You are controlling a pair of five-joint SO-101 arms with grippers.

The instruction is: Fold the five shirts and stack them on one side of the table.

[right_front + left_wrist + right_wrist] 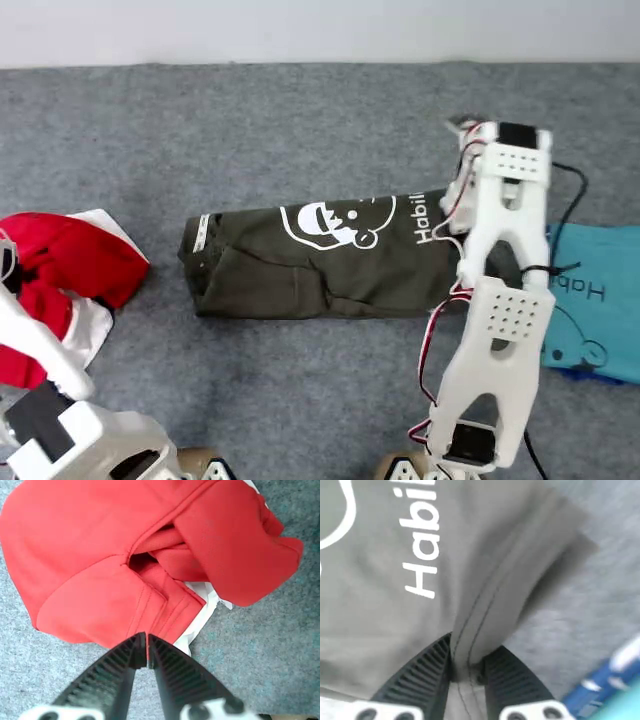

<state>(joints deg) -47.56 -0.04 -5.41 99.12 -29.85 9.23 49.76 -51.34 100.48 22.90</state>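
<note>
Pinching now: R gripper (467, 667) clamped on a raised fold of the olive shirt (320, 265), at the end nearest the teal shirt (600, 300).
Olive shirt: middle of table (300, 120), part-folded, long axis side to side in the high view, running from the R arm toward the red shirt (60, 260).
L gripper (147, 650): fingers together, nothing btwn them, just off the red shirt's edge.
Nearer arm: R, on the cloth; L well apart from it.
Next move, prob.: drag the held end along that long axis toward the teal shirt.
</note>
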